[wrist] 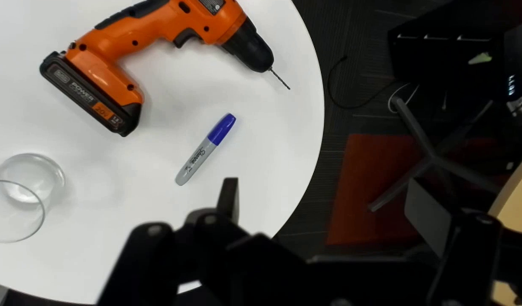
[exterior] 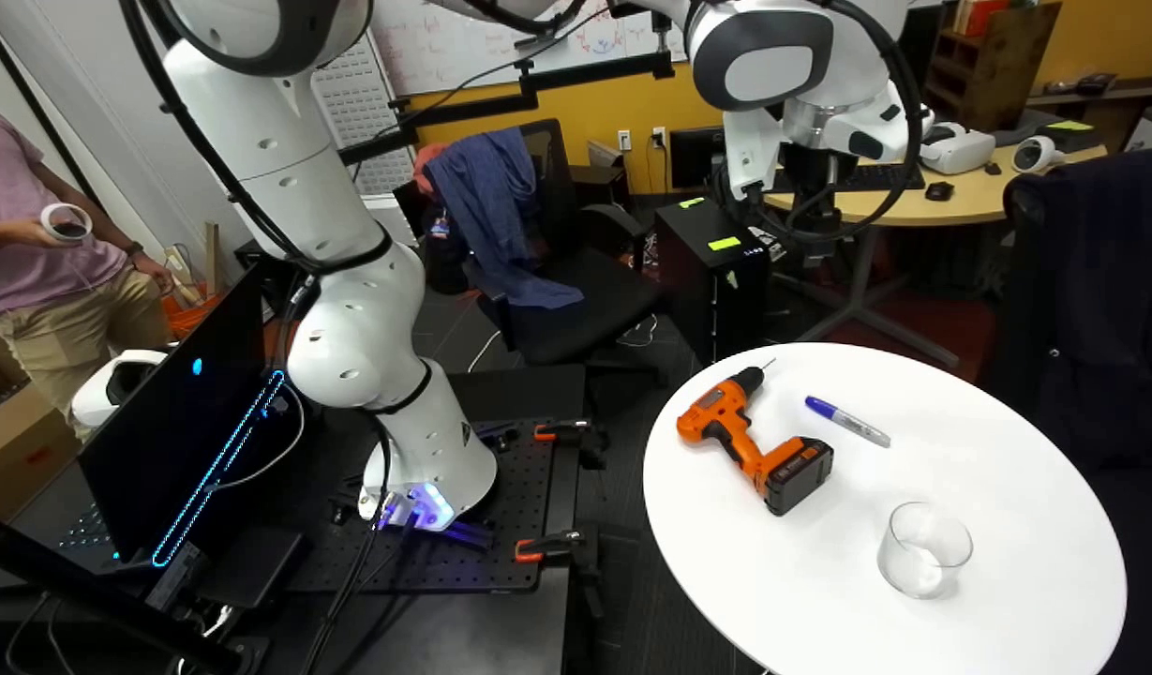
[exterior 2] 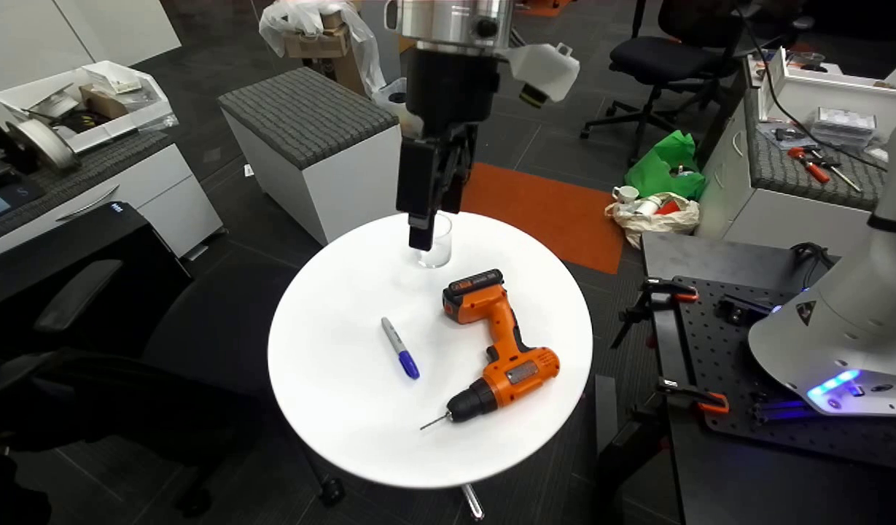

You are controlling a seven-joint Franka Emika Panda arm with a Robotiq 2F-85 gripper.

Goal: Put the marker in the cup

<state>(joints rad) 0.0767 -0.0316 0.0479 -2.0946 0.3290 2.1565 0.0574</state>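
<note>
"Why is the gripper [wrist: 328, 208] spread so wide?"

"It grasps nothing, so I'd guess the gap is ready for the marker [wrist: 205, 148]. It hangs higher than the table [exterior: 1025, 469], touching nothing on it."

"And the marker?"

"It lies flat on the table, capped, not yet in the cup [exterior: 924, 553]. Being slim, it may roll if nudged, so I'd pinch across its middle."

"Is the drill [exterior 2: 502, 321] in the way?"

"It lies on its side, likely its steadiest pose, near the marker without touching it. Coming straight down should avoid it."

"Why is the cup like that?"

"It stands upright, mouth up, so it can take the marker from above. I'd turn the marker end-on first; crosswise, it would probably jam across the top and tip the cup."
</note>
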